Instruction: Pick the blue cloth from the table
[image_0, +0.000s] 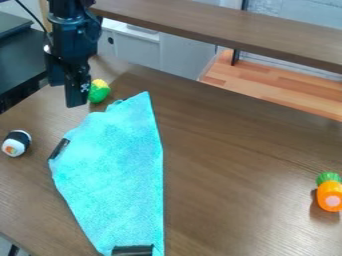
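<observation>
In the camera view, a toy sushi roll (16, 143) sits at the far left of the brown table (234, 150). Right of it, a black piece (60, 148) shows at the cloth's left edge. The gripper (66, 97) hangs above the upper left of the table, near the cloth's upper end; whether it is open or closed I cannot tell, but the cloth is not in its grasp. Next comes a yellow-and-green toy (99, 91), then the blue cloth (117, 165), spread over the table, with a second black piece (132, 250) at its lower end. A toy carrot (329, 194) lies at the far right. The pick looks undone: lowering, gripping and lifting the cloth all remain.
</observation>
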